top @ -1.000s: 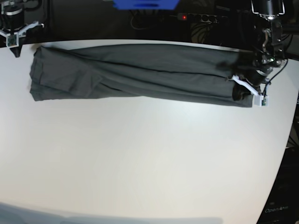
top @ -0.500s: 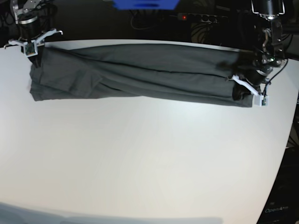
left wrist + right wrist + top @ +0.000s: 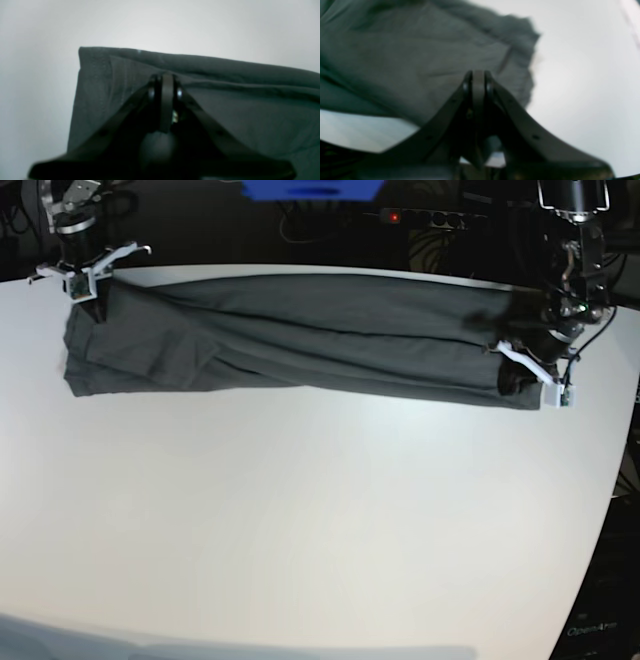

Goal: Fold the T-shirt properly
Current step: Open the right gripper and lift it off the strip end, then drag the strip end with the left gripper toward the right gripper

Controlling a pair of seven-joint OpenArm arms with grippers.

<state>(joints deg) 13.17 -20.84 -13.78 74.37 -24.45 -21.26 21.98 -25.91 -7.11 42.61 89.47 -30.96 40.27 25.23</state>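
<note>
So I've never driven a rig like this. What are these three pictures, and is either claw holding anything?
The wide picture looks across a white table at a two-armed robot. A grey T-shirt, folded into a long band, lies along the far side. The other two pictures come from cameras on each wrist, looking past the claws. The left gripper is shut at one end of the shirt, seemingly pinching fabric. The right gripper is shut over the other end; a grip isn't clear.

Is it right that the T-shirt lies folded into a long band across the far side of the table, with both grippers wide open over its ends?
Not quite: the T-shirt does lie as a long band, but the left gripper and right gripper are shut, as both wrist views show.
</note>
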